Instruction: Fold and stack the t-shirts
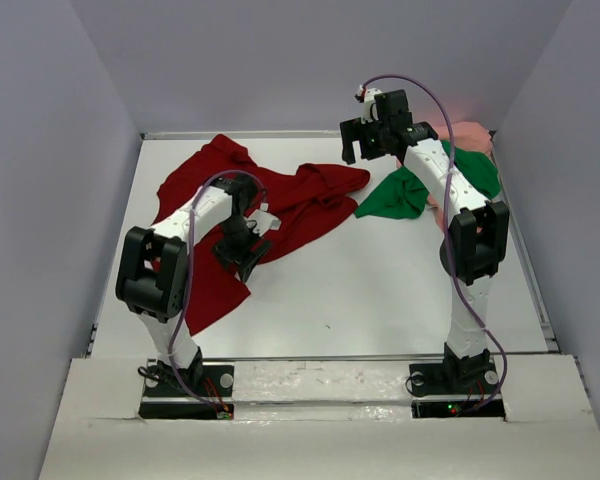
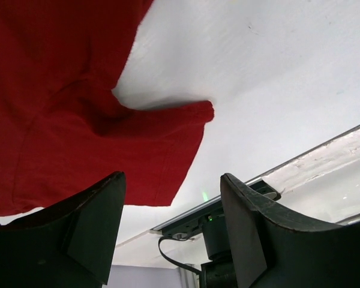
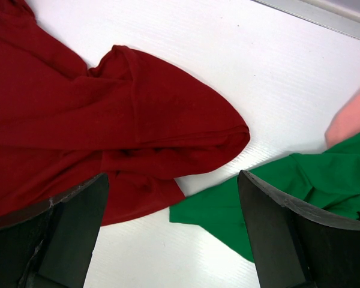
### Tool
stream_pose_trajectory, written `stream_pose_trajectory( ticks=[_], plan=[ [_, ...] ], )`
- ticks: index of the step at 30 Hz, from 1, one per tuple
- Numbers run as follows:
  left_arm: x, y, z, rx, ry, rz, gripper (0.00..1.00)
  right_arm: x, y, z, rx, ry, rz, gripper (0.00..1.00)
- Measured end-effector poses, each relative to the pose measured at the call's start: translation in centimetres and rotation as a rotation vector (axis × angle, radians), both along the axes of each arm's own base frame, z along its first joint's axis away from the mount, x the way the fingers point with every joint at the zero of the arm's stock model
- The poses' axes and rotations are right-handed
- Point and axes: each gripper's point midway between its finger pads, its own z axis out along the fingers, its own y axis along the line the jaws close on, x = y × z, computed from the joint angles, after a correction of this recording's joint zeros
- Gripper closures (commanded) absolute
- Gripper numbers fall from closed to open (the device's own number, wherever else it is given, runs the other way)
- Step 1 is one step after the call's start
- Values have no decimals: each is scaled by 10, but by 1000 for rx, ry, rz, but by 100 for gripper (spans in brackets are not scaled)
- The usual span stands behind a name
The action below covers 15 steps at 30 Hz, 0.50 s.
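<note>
Lying on the worktop: three t-shirts, all rumpled, none folded.
Dark red t-shirt: the largest spread. It covers the left half of the worktop from the far left part down toward the near left edge, with one lobe reaching to the middle. In the left wrist view a narrow tongue of it juts out over bare white surface.
Bright green t-shirt: bunched at the far right, partly under the right arm. In the right wrist view its pointed end lies just beside the red cloth's edge and seems to touch it.
Pale salmon pink t-shirt: in the far right corner, behind the green one and touching it. Only a small patch shows in the right wrist view.
Left arm: bent over the red cloth, its wrist low near the cloth's right-hand edge.
Left jaws: apart, with nothing between them. The red cloth lies beyond the tips.
Right arm: stretched toward the far side, its wrist raised above the worktop.
Right jaws: wide apart and empty, hanging over the spot where the red and green cloths meet.
</note>
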Motion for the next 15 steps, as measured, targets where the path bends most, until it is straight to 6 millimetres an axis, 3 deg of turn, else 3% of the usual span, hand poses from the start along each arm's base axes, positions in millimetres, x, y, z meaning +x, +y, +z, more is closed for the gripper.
stream_pose_trajectory(
  ticks=[7,10,12,15],
  plan=[
    [-5,-8,15,-56,-37,-21,28,-2,0,-2,1,6,3,7],
    [19,-4,43,-108,-142,28,28,-4,0,-2,3,6,6,7],
    [48,20,68,-135,-264,134,28,-5,0,0,6,4,8,7],
    [89,99,113,-107,-537,367,28,-6,1,5,16,-2,11,7]
  ],
)
